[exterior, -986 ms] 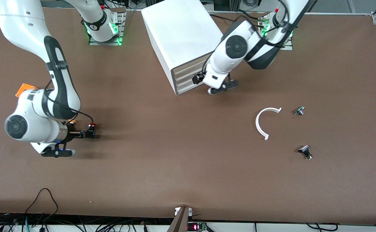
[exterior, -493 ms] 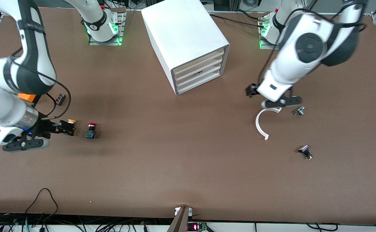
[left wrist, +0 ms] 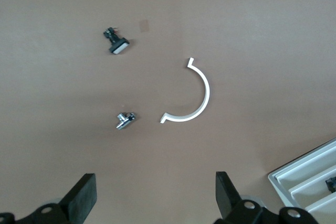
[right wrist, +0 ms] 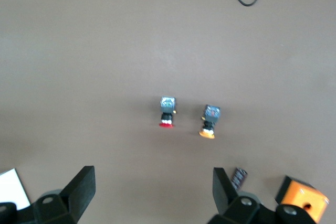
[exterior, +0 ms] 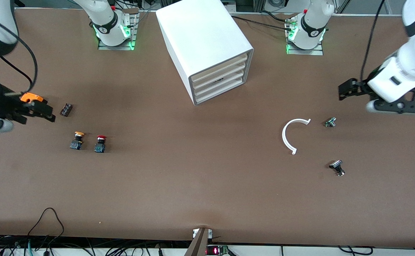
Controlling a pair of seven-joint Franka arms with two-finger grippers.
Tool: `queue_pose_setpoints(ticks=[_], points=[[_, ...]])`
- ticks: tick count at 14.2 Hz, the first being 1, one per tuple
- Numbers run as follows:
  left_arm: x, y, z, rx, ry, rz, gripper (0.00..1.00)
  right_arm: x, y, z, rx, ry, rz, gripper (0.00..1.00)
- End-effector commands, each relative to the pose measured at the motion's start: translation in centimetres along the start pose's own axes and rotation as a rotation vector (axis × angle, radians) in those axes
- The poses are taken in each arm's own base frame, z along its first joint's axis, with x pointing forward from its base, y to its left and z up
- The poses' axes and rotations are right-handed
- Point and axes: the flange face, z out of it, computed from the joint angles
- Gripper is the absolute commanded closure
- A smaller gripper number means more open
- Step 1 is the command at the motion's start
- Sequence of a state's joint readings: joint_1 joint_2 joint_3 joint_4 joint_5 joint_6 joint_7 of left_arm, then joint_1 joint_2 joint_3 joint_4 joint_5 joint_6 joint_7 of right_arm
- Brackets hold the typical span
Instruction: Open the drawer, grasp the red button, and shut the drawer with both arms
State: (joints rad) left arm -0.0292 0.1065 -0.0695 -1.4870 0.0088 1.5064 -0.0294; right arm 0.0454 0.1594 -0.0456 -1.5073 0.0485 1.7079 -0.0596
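Note:
The white cabinet [exterior: 200, 39] stands at the table's back middle, and all its cream-edged drawers [exterior: 218, 80] sit flush and shut. The red-capped button [exterior: 100, 143] stands on the table toward the right arm's end, beside an orange-yellow capped one [exterior: 76, 140]. It also shows in the right wrist view [right wrist: 167, 112]. My right gripper [exterior: 49, 112] is open and empty, up over the table by the orange box [exterior: 29, 97]; its jaws [right wrist: 152, 187] stand wide. My left gripper [exterior: 340, 91] is open and empty over the left arm's end; its jaws [left wrist: 155, 192] stand wide.
A white arc piece [exterior: 291, 135], a small metal part [exterior: 330, 122] and a silver-capped part [exterior: 337, 167] lie toward the left arm's end. A small dark component [exterior: 66, 109] lies near the orange box. The cabinet's corner [left wrist: 310, 182] shows in the left wrist view.
My right gripper left the red button and drew back toward its table end. My left gripper left the cabinet front and swung out to the left arm's end.

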Motion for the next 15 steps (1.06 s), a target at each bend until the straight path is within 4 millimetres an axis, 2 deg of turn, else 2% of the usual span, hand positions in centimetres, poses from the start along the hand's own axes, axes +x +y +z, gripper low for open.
queue_pose_setpoints(ticks=[1,4,7,11,15], points=[[-0.9,-0.3,-1.9,0.008,0.012,0.048,0.0,-2.7,0.0,-2.6,-0.018,-0.027,0.034,0.01],[-1.1,-1.1,-1.8,0.012,0.004,0.037,0.0,-4.5,0.1,-4.6,-0.026,-0.05,0.036,0.01],[-1.2,-2.3,-1.7,0.006,-0.005,0.019,0.0,-5.8,0.0,-5.4,-0.026,-0.087,0.035,0.01],[-1.1,-1.8,-1.7,0.008,-0.005,0.028,0.0,-7.2,0.8,-4.7,-0.047,-0.059,0.045,0.01],[-0.8,-1.7,-1.4,0.008,0.004,0.031,0.0,-7.0,1.0,-4.8,-0.047,-0.058,0.048,0.01]])
